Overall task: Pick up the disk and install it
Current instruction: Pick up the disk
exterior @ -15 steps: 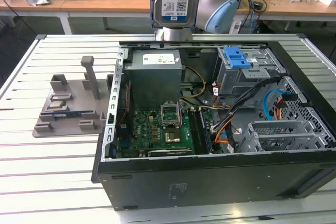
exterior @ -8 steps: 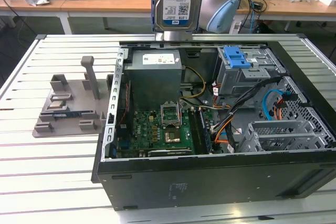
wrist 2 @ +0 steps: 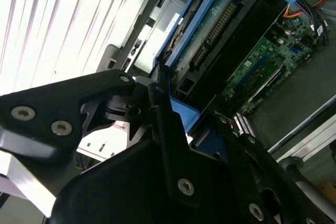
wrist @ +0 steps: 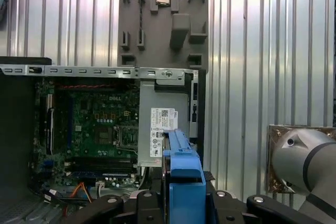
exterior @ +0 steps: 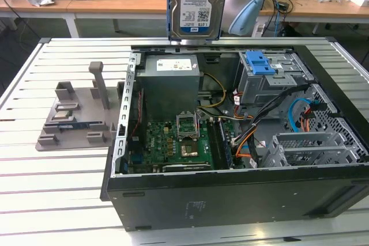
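The disk (exterior: 196, 4) hangs upright in the air above the far edge of the open computer case (exterior: 230, 194), its white-and-blue label facing the exterior view. My gripper (wrist: 181, 205) is shut on the disk's blue side rail (wrist: 182, 169), which sticks out between the black fingers (wrist 2: 163, 129). In the second wrist view the disk (wrist 2: 220, 30) runs away from the gripper (wrist 2: 191, 124) toward the motherboard below. The grey drive cage with its blue latch (exterior: 259, 64) stands inside the case at the far side, toward the exterior view's right of the disk.
The large grey power supply box (exterior: 171, 82) lies straight below the disk, with the green motherboard (exterior: 173, 142) in front of it. Cables (exterior: 253, 136) cross the case's middle. A grey fixture tray (exterior: 75, 119) sits on the slatted table (exterior: 52, 194) at the exterior view's left.
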Motion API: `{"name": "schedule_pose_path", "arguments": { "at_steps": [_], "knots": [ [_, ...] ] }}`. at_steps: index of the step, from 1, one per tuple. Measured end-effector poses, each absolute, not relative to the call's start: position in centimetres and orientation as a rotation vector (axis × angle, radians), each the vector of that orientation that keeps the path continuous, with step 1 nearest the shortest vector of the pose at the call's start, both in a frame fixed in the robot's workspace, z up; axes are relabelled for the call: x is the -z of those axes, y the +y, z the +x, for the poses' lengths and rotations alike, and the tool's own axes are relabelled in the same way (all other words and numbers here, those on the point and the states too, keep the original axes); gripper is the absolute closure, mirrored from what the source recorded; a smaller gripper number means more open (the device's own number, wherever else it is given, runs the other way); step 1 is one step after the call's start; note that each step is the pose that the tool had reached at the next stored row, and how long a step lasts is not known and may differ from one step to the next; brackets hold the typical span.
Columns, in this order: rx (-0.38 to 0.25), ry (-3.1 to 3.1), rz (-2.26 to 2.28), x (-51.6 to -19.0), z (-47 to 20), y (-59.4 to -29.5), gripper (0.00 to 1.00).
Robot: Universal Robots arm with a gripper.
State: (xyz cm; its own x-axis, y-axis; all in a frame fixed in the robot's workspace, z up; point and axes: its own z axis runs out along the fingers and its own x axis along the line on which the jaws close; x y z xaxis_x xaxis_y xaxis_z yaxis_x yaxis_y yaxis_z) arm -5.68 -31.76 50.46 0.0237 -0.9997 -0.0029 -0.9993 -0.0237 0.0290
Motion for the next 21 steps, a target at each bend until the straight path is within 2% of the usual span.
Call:
{"name": "schedule_pose_path", "arguments": {
  "at_steps": [21],
  "knots": [
    [0.035, -2.182, 2.234, -50.3, -5.2, -36.0, 0.63]
  ]
}}
